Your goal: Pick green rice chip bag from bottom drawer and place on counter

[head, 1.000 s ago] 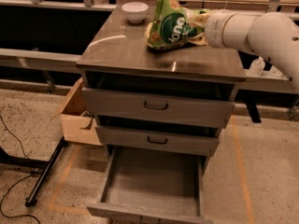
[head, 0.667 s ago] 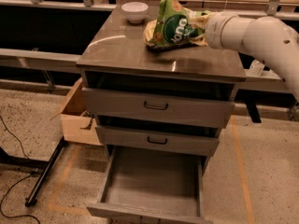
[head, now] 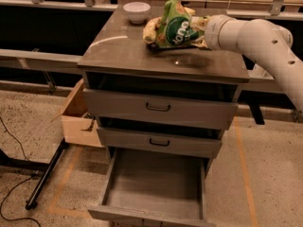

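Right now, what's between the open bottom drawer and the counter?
Camera view: two grey black-handled drawers, the top drawer and the middle drawer, stacked between bottom drawer and counter. The gripper is at the green rice chip bag, over the counter.

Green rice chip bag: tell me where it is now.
In the camera view, the light-green glossy snack bag is over the rear right of the glossy grey-brown counter, at the gripper, right of the white bowl.
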`<action>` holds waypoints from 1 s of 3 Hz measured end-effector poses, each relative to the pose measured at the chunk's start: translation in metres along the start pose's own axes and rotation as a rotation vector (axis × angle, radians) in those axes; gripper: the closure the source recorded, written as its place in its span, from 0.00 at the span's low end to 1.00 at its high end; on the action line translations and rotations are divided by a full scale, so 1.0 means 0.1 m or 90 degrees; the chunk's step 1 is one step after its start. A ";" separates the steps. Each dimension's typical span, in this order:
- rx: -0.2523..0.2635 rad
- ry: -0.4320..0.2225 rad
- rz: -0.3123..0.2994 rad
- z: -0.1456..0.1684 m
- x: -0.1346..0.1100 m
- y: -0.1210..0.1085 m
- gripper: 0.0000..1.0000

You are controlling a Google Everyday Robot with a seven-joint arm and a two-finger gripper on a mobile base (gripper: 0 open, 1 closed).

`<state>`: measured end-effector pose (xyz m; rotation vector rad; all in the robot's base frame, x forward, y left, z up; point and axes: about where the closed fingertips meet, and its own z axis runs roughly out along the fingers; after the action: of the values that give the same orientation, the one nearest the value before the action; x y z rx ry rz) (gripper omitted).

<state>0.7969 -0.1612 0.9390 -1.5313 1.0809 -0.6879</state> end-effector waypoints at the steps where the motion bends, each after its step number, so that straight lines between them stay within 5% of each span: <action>1: -0.001 0.006 0.032 0.10 0.03 0.05 0.39; 3: 0.004 0.034 0.106 0.14 0.12 0.11 0.00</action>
<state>0.8114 -0.1656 0.9233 -1.4056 1.2310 -0.6192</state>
